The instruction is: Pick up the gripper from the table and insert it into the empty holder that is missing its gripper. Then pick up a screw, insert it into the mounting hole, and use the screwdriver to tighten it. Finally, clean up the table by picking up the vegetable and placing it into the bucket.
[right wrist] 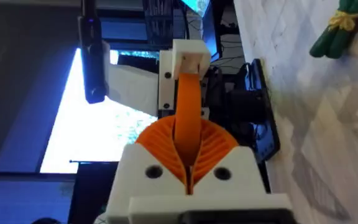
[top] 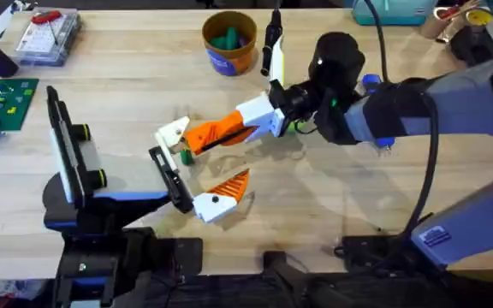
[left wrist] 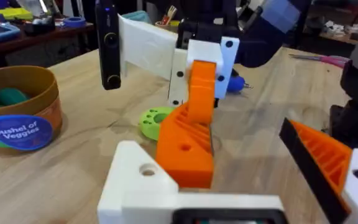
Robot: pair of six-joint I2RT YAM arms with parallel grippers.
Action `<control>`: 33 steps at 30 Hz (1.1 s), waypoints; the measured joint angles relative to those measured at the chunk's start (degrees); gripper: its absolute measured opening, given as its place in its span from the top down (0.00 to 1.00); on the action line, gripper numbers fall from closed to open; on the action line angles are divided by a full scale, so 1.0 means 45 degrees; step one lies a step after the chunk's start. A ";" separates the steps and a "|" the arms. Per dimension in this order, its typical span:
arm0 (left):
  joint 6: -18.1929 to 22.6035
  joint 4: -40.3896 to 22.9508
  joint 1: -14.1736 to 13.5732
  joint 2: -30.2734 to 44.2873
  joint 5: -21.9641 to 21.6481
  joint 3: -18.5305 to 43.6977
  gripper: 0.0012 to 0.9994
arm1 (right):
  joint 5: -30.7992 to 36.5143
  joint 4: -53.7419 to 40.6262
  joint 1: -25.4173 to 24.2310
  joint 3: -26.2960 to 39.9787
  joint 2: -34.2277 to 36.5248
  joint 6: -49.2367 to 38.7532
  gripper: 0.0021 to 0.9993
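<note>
The right gripper (right wrist: 188, 168) is clamped narrowly on the orange gripper (left wrist: 185, 146), whose lower end touches the bare white empty holder (left wrist: 138, 177) on one side of the left gripper (left wrist: 247, 186). The left gripper is spread wide and grips nothing. A green vegetable (left wrist: 154, 121) lies beneath the left gripper, with the bucket (top: 229, 43) well beyond it.

A light wooden table (top: 127, 103) with pale grain — behind it, a cluttered workbench (left wrist: 17, 37) and dim room, lit by a bright blue-white screen (right wrist: 98, 149).
</note>
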 joint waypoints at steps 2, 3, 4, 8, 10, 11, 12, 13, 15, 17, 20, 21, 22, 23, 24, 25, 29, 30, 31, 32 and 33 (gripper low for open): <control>0.0000 0.0000 0.0000 0.0000 -0.0002 0.0000 0.01 | 0.0119 -0.0007 0.0012 0.0000 0.0002 0.0000 0.99; 0.0000 0.0000 0.0000 0.0000 0.0000 0.0000 0.01 | 0.0167 -0.0007 0.0024 0.0000 0.0002 0.0000 0.99; 0.0003 0.0000 0.0000 0.0000 0.0000 0.0000 0.01 | 0.0212 -0.0007 0.0050 0.0000 0.0002 0.0000 0.99; 0.0000 0.0000 0.0000 0.0000 0.0000 0.0000 0.01 | 0.0284 -0.0007 0.0206 0.0000 0.0000 0.0000 0.99; -0.0002 0.0000 0.0000 0.0000 -0.0002 0.0000 0.01 | 0.0304 -0.0007 0.0247 0.0000 0.0005 0.0000 0.99; -0.0002 0.0000 0.0000 0.0000 -0.0002 0.0000 0.01 | 0.0320 -0.0007 0.0257 0.0000 0.0003 0.0000 0.99; -0.0002 0.0000 0.0000 0.0000 -0.0002 0.0000 0.01 | 0.0325 -0.0007 0.0257 0.0000 0.0000 0.0000 0.99; -0.0002 0.0000 0.0000 0.0000 0.0000 0.0000 0.01 | 0.0332 -0.0007 0.0257 0.0000 0.0000 0.0000 0.99; -0.0002 0.0000 0.0000 0.0000 -0.0002 0.0000 0.01 | 0.0369 -0.0007 0.0257 0.0000 0.0002 -0.0002 0.99; -0.0002 0.0000 0.0000 0.0000 -0.0002 0.0000 0.01 | 0.0410 -0.0007 0.0257 0.0000 0.0000 -0.0003 0.98; -0.0002 0.0000 0.0000 0.0000 -0.0009 0.0000 0.01 | 0.0587 -0.0007 0.0292 0.0000 0.0002 -0.0004 0.99; -0.0002 0.0000 0.0000 0.0000 -0.0027 0.0000 0.01 | 0.0650 -0.0007 0.0317 0.0000 0.0005 -0.0012 0.99; -0.0002 0.0002 0.0002 0.0000 -0.0060 0.0000 0.01 | 0.0717 -0.0007 0.0348 0.0000 0.0005 -0.0015 0.99; -0.0002 0.0005 0.0005 0.0000 -0.0093 0.0000 0.01 | 0.0783 -0.0007 0.0381 0.0000 0.0005 -0.0013 0.99; -0.0002 0.0007 0.0005 0.0000 -0.0128 0.0000 0.01 | 0.0841 -0.0007 0.0410 0.0000 0.0005 -0.0010 0.99; -0.0002 0.0012 0.0005 0.0000 -0.0149 0.0000 0.01 | 0.0889 -0.0005 0.0440 0.0000 0.0005 -0.0012 0.98; -0.0004 0.0013 0.0033 0.0000 -0.0195 0.0000 0.01 | 0.1085 -0.0003 0.0538 0.0000 0.0000 -0.0016 0.99; -0.0007 0.0010 0.0044 0.0000 -0.0203 0.0000 0.01 | 0.1124 -0.0003 0.0548 0.0000 0.0000 -0.0019 0.99; -0.0007 0.0010 0.0053 0.0000 -0.0214 0.0000 0.01 | 0.1161 -0.0007 0.0556 0.0000 0.0002 -0.0019 0.99; -0.0007 0.0012 0.0051 0.0000 -0.0232 0.0000 0.01 | 0.1190 -0.0012 0.0559 0.0000 0.0005 -0.0033 0.98; -0.0007 0.0013 0.0051 0.0000 -0.0242 0.0000 0.01 | 0.1215 -0.0012 0.0559 0.0000 0.0005 -0.0073 0.98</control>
